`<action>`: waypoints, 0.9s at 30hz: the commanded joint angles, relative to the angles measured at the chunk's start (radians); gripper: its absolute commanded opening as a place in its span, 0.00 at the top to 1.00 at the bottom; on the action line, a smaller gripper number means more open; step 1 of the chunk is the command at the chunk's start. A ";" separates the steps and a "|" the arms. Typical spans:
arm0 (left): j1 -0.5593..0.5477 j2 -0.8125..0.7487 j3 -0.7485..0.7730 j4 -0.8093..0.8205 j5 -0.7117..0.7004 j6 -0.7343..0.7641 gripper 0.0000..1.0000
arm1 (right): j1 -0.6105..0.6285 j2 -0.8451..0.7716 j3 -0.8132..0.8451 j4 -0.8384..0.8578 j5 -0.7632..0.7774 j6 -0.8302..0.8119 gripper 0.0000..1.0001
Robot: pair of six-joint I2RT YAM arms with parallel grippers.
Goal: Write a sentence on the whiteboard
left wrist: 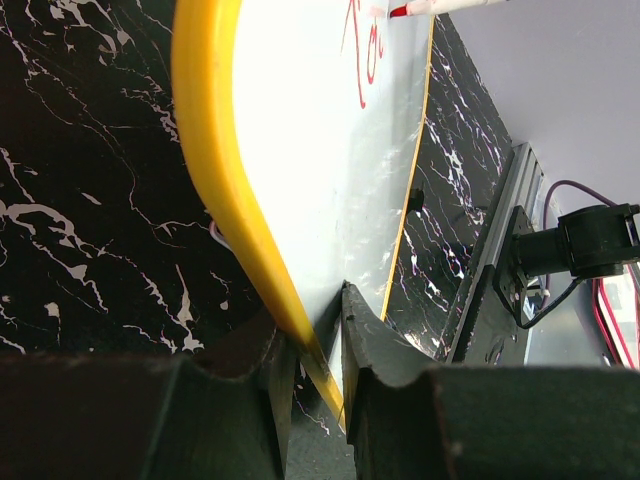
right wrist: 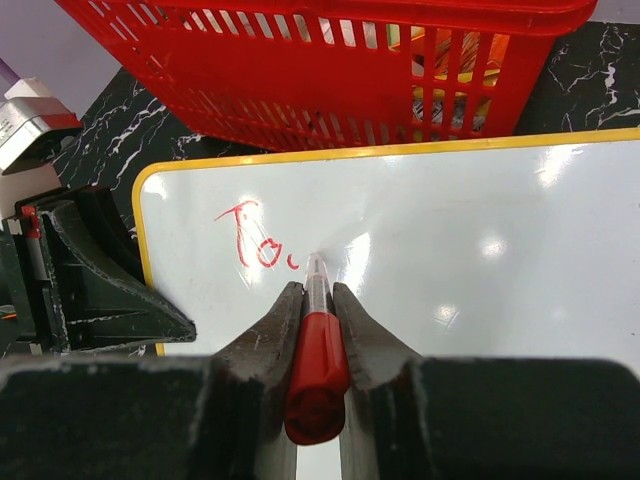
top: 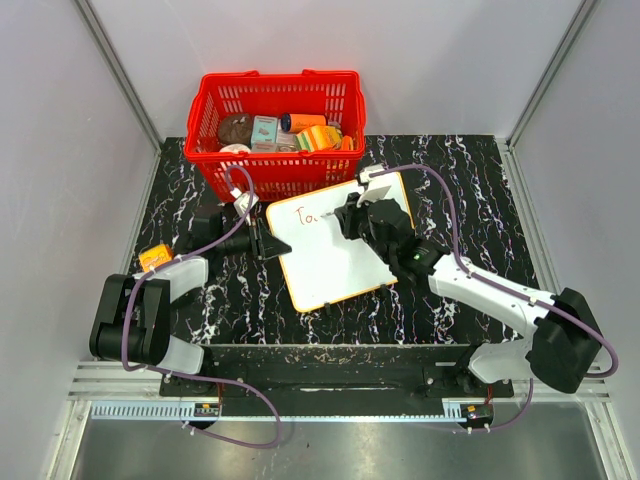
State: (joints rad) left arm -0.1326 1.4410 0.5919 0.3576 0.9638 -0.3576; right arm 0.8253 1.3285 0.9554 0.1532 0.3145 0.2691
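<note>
The whiteboard [top: 340, 250] lies tilted on the black marble table, white with an orange-yellow rim. It also shows in the left wrist view [left wrist: 320, 150] and the right wrist view [right wrist: 450, 260]. The sentence [top: 305, 214] is only red letters "To" and the start of a third stroke [right wrist: 255, 245] [left wrist: 365, 50]. My left gripper [top: 268, 243] [left wrist: 318, 345] is shut on the board's left rim. My right gripper [top: 352, 216] [right wrist: 318, 300] is shut on a red marker [right wrist: 318, 365], its tip touching the board just right of the letters.
A red basket [top: 275, 135] [right wrist: 330, 75] with several packaged items stands just behind the board. A small orange object [top: 153, 256] lies at the left of the table near the left arm. Grey walls enclose three sides.
</note>
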 commanded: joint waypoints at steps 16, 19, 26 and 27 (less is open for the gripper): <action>-0.022 0.010 -0.020 0.009 -0.042 0.105 1.00 | -0.014 0.026 0.074 0.068 0.011 -0.010 1.00; -0.022 0.009 -0.020 0.007 -0.042 0.106 1.00 | -0.012 0.038 0.075 0.069 0.012 -0.013 1.00; -0.022 0.010 -0.020 0.007 -0.045 0.106 1.00 | -0.015 0.044 0.063 0.059 0.012 -0.007 1.00; -0.022 0.009 -0.020 0.007 -0.043 0.106 1.00 | -0.015 0.044 0.062 0.059 0.009 -0.005 1.00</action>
State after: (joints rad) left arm -0.1326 1.4410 0.5919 0.3557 0.9627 -0.3576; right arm 0.8200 1.3685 0.9894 0.1783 0.3161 0.2687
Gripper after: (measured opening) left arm 0.245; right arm 0.209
